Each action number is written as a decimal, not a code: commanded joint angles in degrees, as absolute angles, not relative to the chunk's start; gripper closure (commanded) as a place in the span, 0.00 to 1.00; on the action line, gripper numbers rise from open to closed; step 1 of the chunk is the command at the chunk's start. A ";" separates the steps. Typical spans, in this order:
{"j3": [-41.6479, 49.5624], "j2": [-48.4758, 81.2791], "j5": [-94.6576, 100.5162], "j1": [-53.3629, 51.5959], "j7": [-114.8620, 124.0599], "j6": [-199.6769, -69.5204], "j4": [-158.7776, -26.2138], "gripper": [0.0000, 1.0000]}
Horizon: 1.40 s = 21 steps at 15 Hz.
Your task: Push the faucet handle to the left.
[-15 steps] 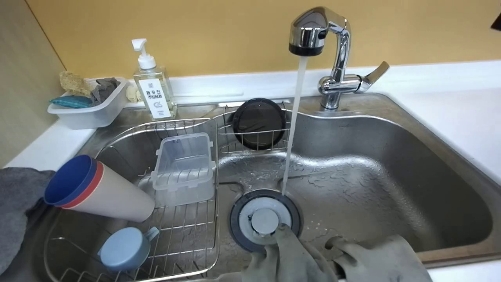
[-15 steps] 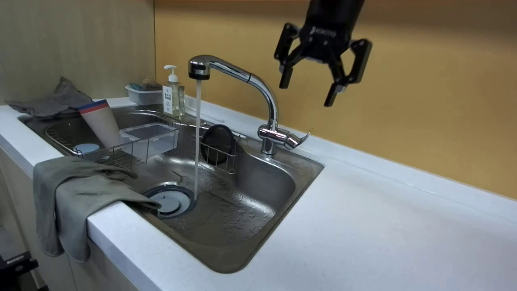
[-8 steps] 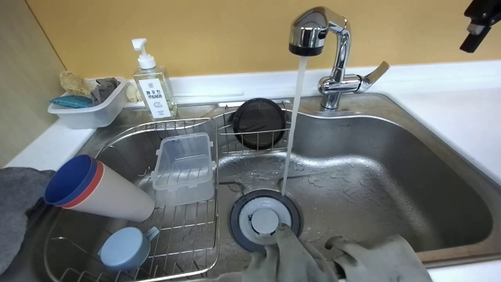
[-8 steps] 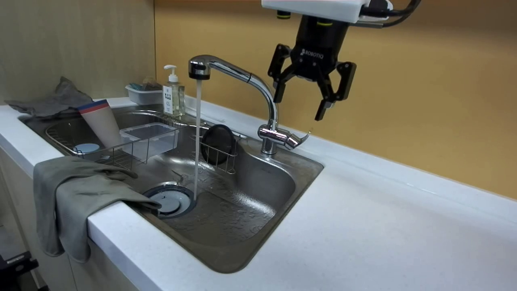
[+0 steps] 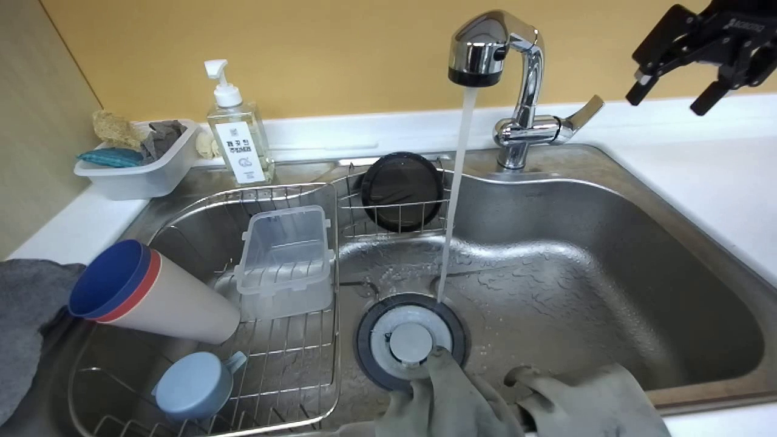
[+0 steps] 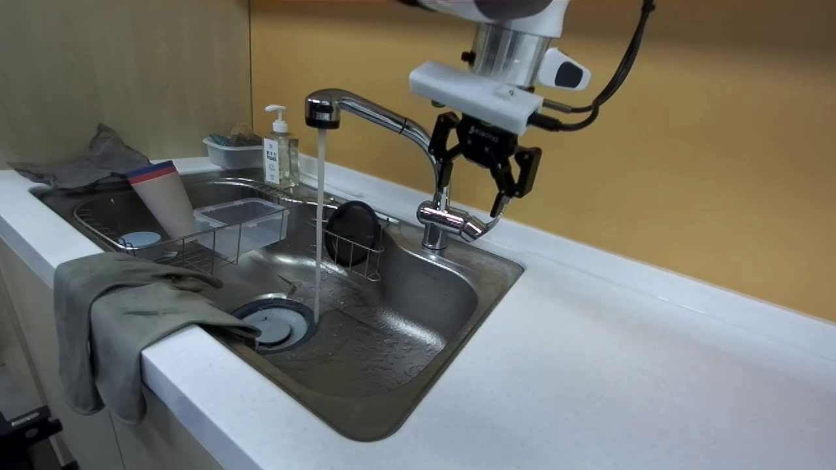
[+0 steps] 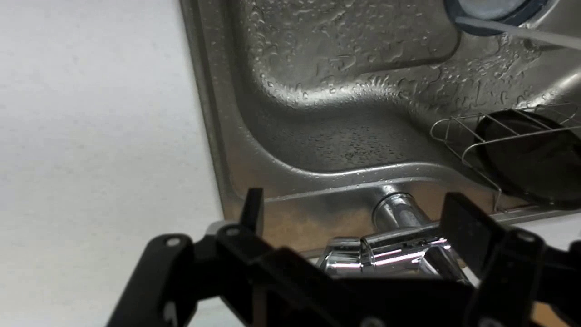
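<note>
the gripper (image 5: 666, 104) hung at the upper right of the frame in an exterior view, its 2 fingers (image 5: 709, 98) spread well apart. the faucet handle (image 5: 587, 113), a short chrome lever, stood to their left, angled up and rightward from the faucet (image 5: 529, 91), with a gap between its tip and the nearer finger. water (image 5: 458, 170) fell from the spout head (image 5: 476, 60) into the sink (image 5: 680, 328), landing at the edge of the round drain cover (image 5: 411, 343).

at the left of that frame, a wire rack (image 5: 337, 352) in the sink held a clear plastic box (image 5: 288, 299), rack wires visible through it; a tilted stack of nested cups (image 5: 182, 303), blue and red rims above a cream outer wall; and a light blue mug (image 5: 191, 385). at the upper left, a whitish tub (image 5: 136, 180) held a tan sponge (image 5: 112, 129), a teal packet (image 5: 112, 157) and a gray cloth (image 5: 161, 141). near it stood a pump bottle (image 5: 238, 145) of pale, clear liquid. at upper center, a small wire basket (image 5: 351, 207) held a dark round dish (image 5: 400, 182) on its edge. gray-green gloves (image 5: 589, 403) lay along the bottom.
</note>
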<state>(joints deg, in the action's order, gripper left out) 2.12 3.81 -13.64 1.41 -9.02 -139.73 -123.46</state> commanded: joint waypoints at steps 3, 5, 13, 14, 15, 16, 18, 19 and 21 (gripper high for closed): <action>-0.45 12.02 -15.44 1.46 -10.40 -147.12 -118.55 0.00; -0.86 10.52 -15.13 1.84 -10.22 -147.25 -121.01 0.00; -1.61 14.55 -17.06 2.90 -10.88 -151.70 -117.20 0.00; -1.84 15.26 -17.20 3.11 -11.02 -152.05 -116.47 0.00; -2.22 16.05 -17.48 3.39 -11.25 -152.37 -115.72 0.00; -2.64 16.86 -17.61 3.69 -11.49 -152.68 -115.01 0.00; -3.35 18.68 -17.88 4.18 -11.61 -153.31 -113.32 0.00; -3.54 19.58 -17.90 4.35 -11.39 -153.99 -112.40 0.00; -3.98 21.34 -17.67 4.82 -11.15 -156.11 -110.65 0.00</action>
<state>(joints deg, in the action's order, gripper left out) -2.74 18.17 -16.90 3.60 -10.95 -154.53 -114.83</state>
